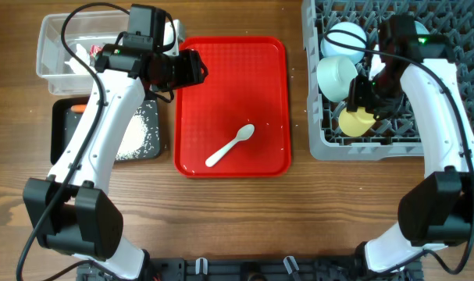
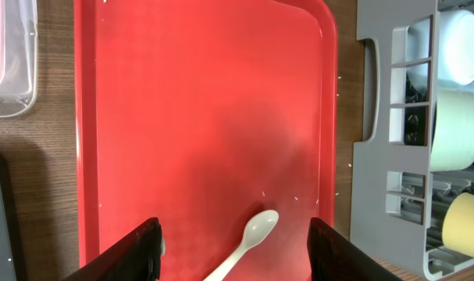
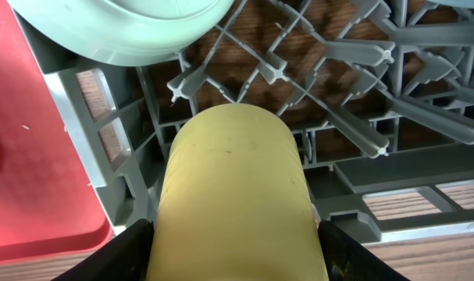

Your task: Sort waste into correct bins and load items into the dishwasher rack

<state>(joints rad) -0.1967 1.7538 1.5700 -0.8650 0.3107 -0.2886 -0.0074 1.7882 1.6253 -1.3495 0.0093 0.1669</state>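
Note:
A white spoon (image 1: 230,145) lies on the flat red tray (image 1: 221,62). My left gripper (image 1: 186,69) hovers open over the tray's far left part; in the left wrist view the spoon (image 2: 248,242) lies between and below its fingers (image 2: 235,250). My right gripper (image 1: 363,95) is over the grey dishwasher rack (image 1: 377,150), shut on the yellow cup (image 1: 355,121) lying on its side at the rack's front left; the cup (image 3: 233,172) fills the jaws (image 3: 235,250). Two pale blue bowls (image 1: 346,37) (image 1: 336,74) sit in the rack. The plate is hidden.
The clear tub (image 1: 53,58) at the back left holds a white napkin (image 1: 84,56). The black tray (image 1: 61,133) in front of it holds rice (image 1: 139,133) and a carrot (image 1: 79,107). Bare wood runs along the front edge.

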